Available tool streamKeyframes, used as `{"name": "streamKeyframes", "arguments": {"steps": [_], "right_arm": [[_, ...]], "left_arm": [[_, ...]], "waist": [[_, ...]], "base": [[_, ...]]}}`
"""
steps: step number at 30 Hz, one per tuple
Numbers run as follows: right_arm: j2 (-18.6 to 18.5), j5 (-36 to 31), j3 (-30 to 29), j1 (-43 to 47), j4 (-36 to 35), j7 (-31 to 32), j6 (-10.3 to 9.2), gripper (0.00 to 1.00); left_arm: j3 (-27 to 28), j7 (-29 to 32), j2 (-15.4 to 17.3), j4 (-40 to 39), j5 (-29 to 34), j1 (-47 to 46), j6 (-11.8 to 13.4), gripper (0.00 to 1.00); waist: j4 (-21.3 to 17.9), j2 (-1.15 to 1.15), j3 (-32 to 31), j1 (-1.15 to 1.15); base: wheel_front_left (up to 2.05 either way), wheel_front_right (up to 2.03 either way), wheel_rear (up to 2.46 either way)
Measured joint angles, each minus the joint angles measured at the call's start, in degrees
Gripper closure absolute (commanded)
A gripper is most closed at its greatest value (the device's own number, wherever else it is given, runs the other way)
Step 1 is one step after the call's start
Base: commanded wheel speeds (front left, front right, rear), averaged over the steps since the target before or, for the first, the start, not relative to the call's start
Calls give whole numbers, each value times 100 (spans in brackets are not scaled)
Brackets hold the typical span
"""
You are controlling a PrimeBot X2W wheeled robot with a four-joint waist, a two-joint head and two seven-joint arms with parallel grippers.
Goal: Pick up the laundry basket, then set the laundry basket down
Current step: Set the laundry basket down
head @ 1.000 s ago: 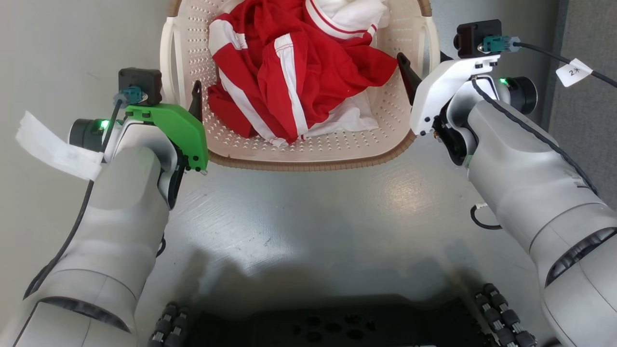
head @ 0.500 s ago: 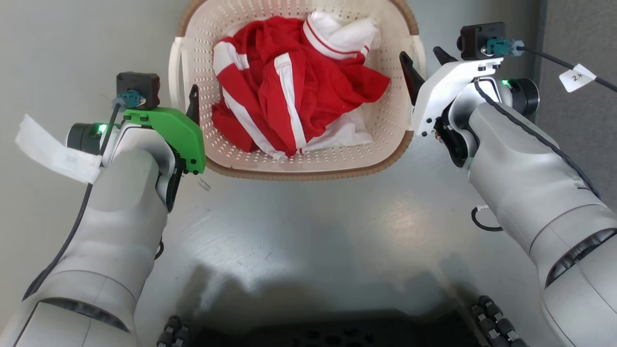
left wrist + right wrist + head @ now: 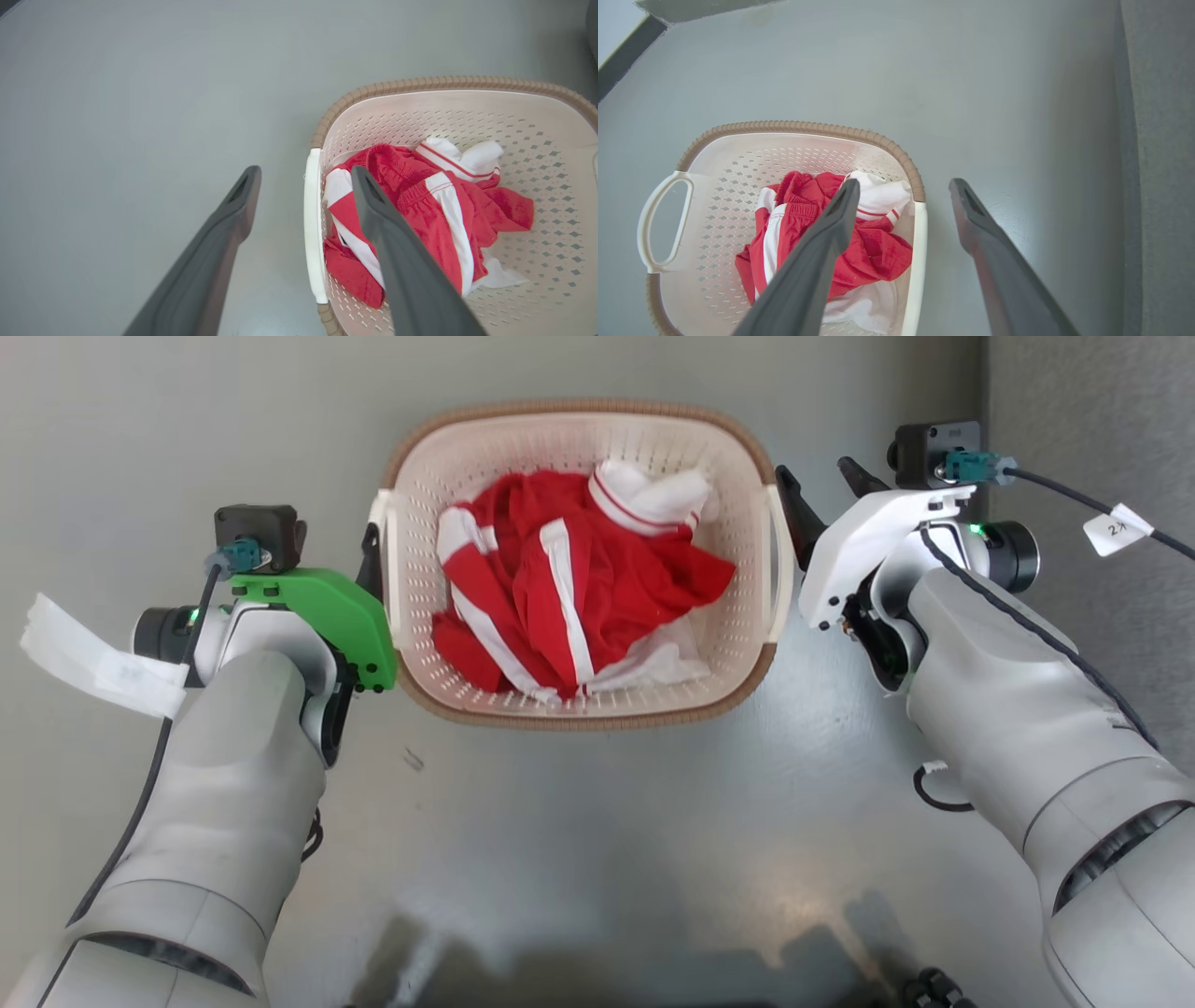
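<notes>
The laundry basket (image 3: 579,407), cream-white and perforated with a brown woven-look rim, stands on the grey floor with a crumpled red and white garment (image 3: 560,597) inside. My left gripper (image 3: 303,173) is open and hangs above the basket's left handle (image 3: 311,224), one finger over the floor and one over the garment. On the other side my right gripper (image 3: 903,185) is open in the same way above the right handle (image 3: 920,261). In the head view the left gripper (image 3: 371,546) and right gripper (image 3: 814,476) flank the basket. Neither touches it.
A grey fabric-covered piece of furniture stands along the right, close to my right arm. Bare grey floor (image 3: 597,840) lies all around the basket. A dark wall base (image 3: 621,51) crosses the far corner in the right wrist view.
The head camera has pulled back, so the basket now shows whole and smaller. Both grippers have stayed open and now stand farther from the handles.
</notes>
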Motion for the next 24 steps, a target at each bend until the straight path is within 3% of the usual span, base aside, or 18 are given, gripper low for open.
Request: {"name": "streamKeyframes", "arguments": {"steps": [15,24], "right_arm": [[-15,-82,-153,393,-331,-159,44,0],[-342,-449,-676,641,-1273,-159,-282,0]], "left_arm": [[524,-34,59,-1355,-13,536,-62,0],[904,-34,105,-2221,84,1371,-33,0]], "waist": [[46,0,-1082,0],[101,0,-1741,0]], "base": [[0,0,0],[0,0,0]]}}
